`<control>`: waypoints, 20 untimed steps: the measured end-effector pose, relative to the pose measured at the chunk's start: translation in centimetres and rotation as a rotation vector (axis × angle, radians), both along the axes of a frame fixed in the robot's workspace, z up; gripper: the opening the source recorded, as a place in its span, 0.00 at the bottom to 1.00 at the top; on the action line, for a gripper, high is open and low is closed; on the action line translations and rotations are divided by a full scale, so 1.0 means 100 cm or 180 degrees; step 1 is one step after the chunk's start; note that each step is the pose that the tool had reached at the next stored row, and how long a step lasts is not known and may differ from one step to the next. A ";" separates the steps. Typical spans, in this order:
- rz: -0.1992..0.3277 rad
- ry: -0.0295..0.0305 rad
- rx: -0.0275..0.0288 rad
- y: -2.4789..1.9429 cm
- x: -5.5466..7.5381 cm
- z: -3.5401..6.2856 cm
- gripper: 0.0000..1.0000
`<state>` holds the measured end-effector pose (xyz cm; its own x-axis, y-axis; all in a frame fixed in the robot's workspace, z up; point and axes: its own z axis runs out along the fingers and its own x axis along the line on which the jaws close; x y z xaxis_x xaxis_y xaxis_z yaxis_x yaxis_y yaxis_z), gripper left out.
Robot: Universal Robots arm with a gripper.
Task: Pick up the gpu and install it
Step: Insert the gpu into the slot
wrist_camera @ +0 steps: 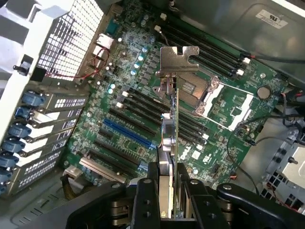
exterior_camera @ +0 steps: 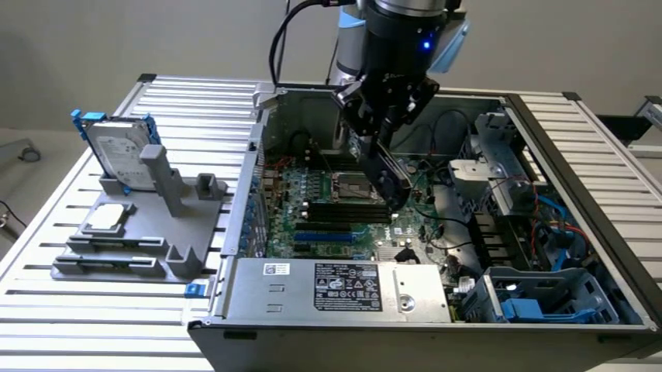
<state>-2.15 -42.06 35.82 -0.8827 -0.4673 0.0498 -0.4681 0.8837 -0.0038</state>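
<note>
A: Nearest the wrist camera, the black two-fingered end effector (wrist_camera: 167, 202) is clamping something thin, edge-on. What is it gripping?

B: It is holding the gpu (wrist_camera: 170, 138), a thin rectangular card with a black shroud on one face. Its fingers (wrist_camera: 145, 200) are closed partway, pressing on both faces of the card. The notched silver metal end bracket (wrist_camera: 178, 59) is pointing away from the wrist.

A: Where is the card sitting in the exterior view?

B: It is hanging tilted from the end effector (exterior_camera: 380, 116) inside the open grey computer case (exterior_camera: 579, 147). The gpu (exterior_camera: 385, 177) is hovering over the green motherboard (exterior_camera: 310, 186), near the long black memory slots (exterior_camera: 346, 211). I am not seeing it seated in any slot.

A: Which step is in hand?

B: I am judging the pick done and the install under way. The silver hard drive in its blue frame (exterior_camera: 117, 147) is standing in the grey plastic fixture (exterior_camera: 155, 248), well apart on the slatted aluminium surface (exterior_camera: 62, 310).

A: What is the move ahead asking for?

B: To my eye, it is calling for lining the card's connector edge up with the long blue expansion slot (wrist_camera: 126, 134), which is lying apart to one side. It is also asking for bringing the bracket towards the wall with the blue retaining clips (wrist_camera: 21, 129).
</note>
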 end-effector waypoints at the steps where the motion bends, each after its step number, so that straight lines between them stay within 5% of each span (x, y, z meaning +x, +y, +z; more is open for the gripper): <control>1: 0.0058 0.0000 0.0005 0.0000 0.000 -0.0002 0.26; 5: 0.0279 -0.0001 0.0040 0.0000 0.000 -0.0008 0.26; 20: 0.1068 -0.0004 0.0227 0.0000 0.000 -0.0030 0.26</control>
<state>-2.15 -42.06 35.51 -0.6793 -0.7339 0.0055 -0.7327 0.6786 0.0518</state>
